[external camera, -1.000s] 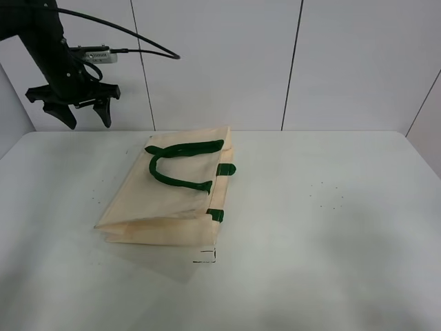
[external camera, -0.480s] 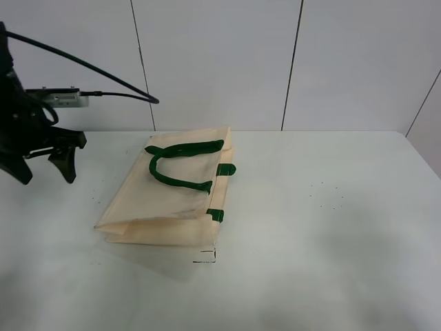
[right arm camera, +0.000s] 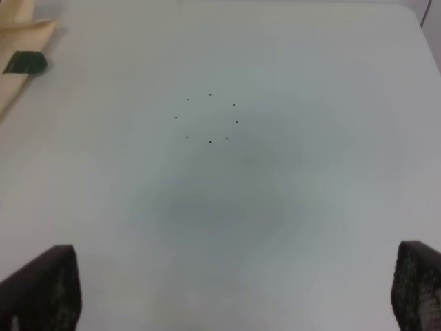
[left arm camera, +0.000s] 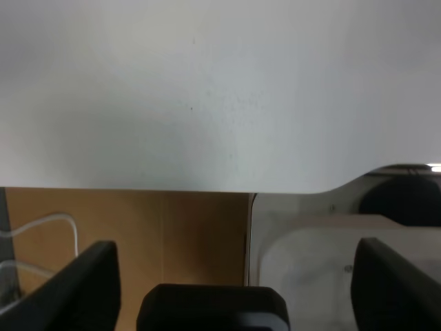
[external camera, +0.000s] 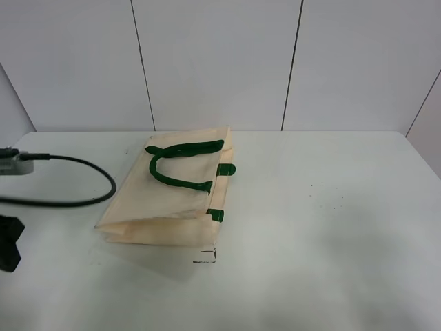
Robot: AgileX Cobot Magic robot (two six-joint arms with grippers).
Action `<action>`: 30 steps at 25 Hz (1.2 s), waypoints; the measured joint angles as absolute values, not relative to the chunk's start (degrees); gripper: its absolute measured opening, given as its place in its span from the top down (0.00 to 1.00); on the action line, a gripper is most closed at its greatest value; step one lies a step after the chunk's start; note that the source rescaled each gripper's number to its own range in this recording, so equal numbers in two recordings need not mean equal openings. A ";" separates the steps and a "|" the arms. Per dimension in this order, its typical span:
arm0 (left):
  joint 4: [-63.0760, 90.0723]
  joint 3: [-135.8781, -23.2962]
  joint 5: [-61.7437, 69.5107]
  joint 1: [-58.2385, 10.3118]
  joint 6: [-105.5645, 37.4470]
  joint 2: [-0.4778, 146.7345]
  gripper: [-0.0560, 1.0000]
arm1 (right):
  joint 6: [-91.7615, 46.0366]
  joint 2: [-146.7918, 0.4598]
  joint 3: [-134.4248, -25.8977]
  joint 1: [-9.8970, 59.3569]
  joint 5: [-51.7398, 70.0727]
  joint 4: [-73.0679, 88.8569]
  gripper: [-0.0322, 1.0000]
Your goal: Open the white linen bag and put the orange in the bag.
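Observation:
The white linen bag point(external camera: 173, 193) lies flat and closed on the white table point(external camera: 324, 207), its dark green handles point(external camera: 176, 165) on top. One corner of it with a green tab point(right arm camera: 24, 62) shows in the right wrist view. The orange is out of view in every frame. My left gripper point(left arm camera: 236, 262) is open and empty, over the table's left edge, far from the bag. My right gripper point(right arm camera: 238, 276) is open and empty above bare table to the right of the bag. It is not seen in the exterior view.
A black part of the left arm point(external camera: 7, 241) and its black cable point(external camera: 76, 200) show at the left edge of the exterior view. The left wrist view shows the table's edge point(left arm camera: 138, 187) with a wood-coloured surface point(left arm camera: 138, 234) below it. Small dark specks point(right arm camera: 210, 117) mark the table.
The left arm has swung from high at the back left down and out to the left edge of the view. The bag has not moved.

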State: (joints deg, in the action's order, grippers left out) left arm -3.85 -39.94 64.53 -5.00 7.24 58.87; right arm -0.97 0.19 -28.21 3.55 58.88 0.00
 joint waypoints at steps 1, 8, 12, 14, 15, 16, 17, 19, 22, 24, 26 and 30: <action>-3.85 -38.04 63.39 -5.00 7.18 55.98 0.05 | -0.97 0.19 -28.21 3.55 58.88 0.00 0.00; -3.45 -28.71 61.00 -5.00 4.15 37.04 0.05 | -0.97 0.19 -28.21 3.55 58.88 0.00 0.00; -1.20 -28.59 60.88 -5.00 1.10 28.26 0.05 | -0.97 0.19 -28.21 3.55 58.88 0.00 0.00; -0.84 -28.59 60.93 -5.00 0.89 24.43 0.05 | -0.97 0.19 -28.21 3.55 58.88 0.00 0.00; -0.79 -28.48 60.93 -5.00 0.83 22.75 0.05 | -0.97 0.19 -28.21 3.55 58.88 0.00 0.00; -0.79 -28.40 60.93 -5.00 0.83 21.28 0.05 | -0.97 0.19 -28.21 3.55 58.88 0.00 0.00; -0.79 -28.34 60.93 -5.00 0.72 20.18 0.05 | -0.97 0.19 -28.21 3.55 58.88 0.00 0.00; -0.79 -28.34 60.93 -5.00 0.67 17.88 0.05 | -0.97 0.19 -28.21 3.55 58.88 0.00 0.00; -0.79 -28.34 60.93 -5.00 0.67 14.64 0.05 | -0.97 0.19 -28.21 3.55 58.88 0.00 0.00; -0.79 -28.34 60.93 -5.00 0.67 12.44 0.05 | -0.97 0.19 -28.21 3.55 58.88 0.00 0.00; -0.79 -28.34 60.99 -5.00 0.67 10.69 0.05 | -0.97 0.19 -28.21 3.55 58.88 0.00 0.00; -0.79 -28.34 60.99 -5.00 0.67 9.11 0.05 | -0.97 0.19 -28.21 3.55 58.88 0.00 0.00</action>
